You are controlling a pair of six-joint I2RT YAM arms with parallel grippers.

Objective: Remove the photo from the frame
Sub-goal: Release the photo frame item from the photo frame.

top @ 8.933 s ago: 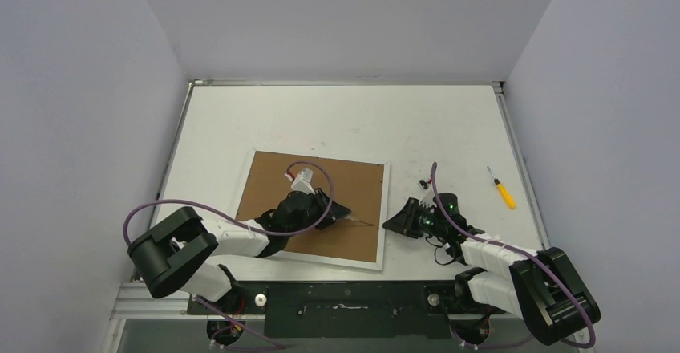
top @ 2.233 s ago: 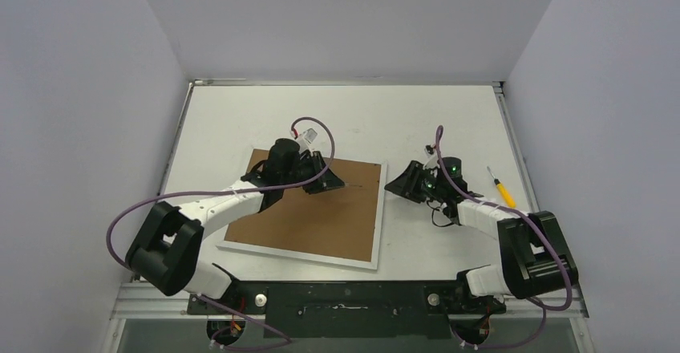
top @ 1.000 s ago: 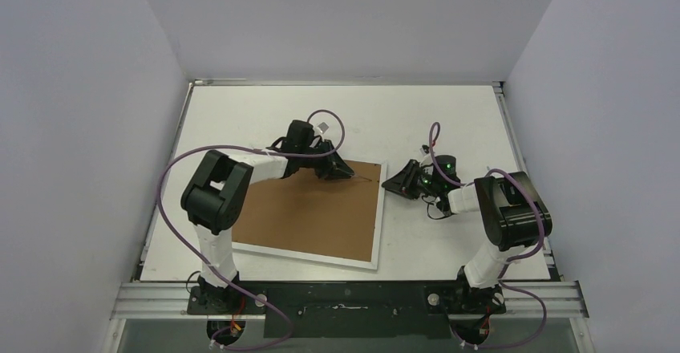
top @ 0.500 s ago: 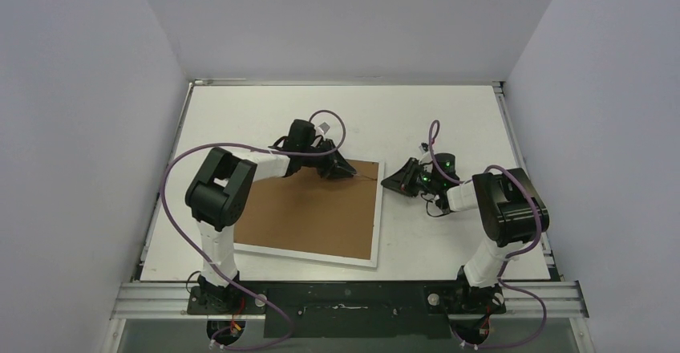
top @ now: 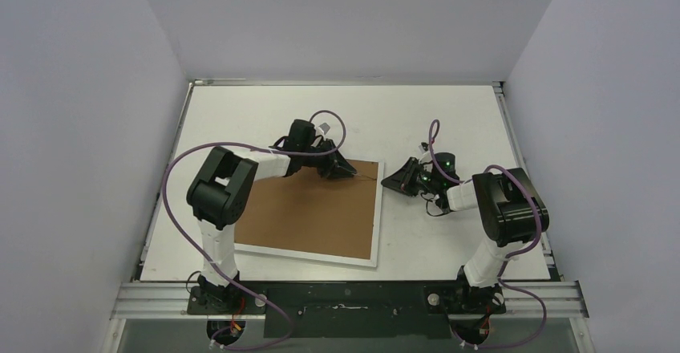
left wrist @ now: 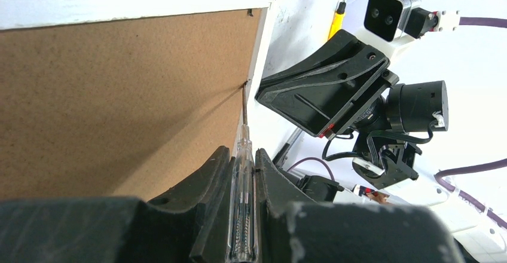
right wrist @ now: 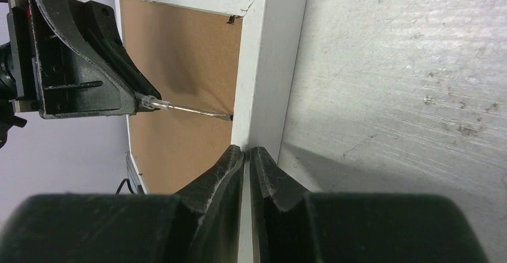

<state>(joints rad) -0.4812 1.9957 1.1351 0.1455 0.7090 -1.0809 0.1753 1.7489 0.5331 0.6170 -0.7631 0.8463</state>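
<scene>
**A:** What is the left gripper [left wrist: 242, 157] doing?

**B:** It is clenched on a clear-handled screwdriver [left wrist: 243, 185]. The handle is pinched between both fingers and the thin shaft points straight out ahead of them.

**A:** Where does the tip land?

**B:** On the frame [top: 305, 213]. It sits where the brown back [left wrist: 119, 95] meets the inner side of the white border [right wrist: 266, 72], along the frame's right edge and towards its far right corner.

**A:** And the right gripper [right wrist: 247, 152]?

**B:** Its jaws are pressed together, with only a sliver between them. The tips sit at that same right border, coming in from outside the frame, just beside the screwdriver's tip. I cannot tell whether they press on the border or hang just above it.

**A:** So the two grippers face each other?

**B:** Yes, across the frame's right border. The left one is over the brown back and the right one is off the frame.

**A:** How does the frame lie?

**B:** Flat on the table [top: 265, 120], back up and turned slightly askew.

**A:** And the photo?

**B:** It is hidden. Only the brown back shows inside the border.

**A:** Anything else near the frame?

**B:** A yellow-handled screwdriver [left wrist: 338, 21] lies on the table off the frame's right side, beyond the right gripper.
</scene>
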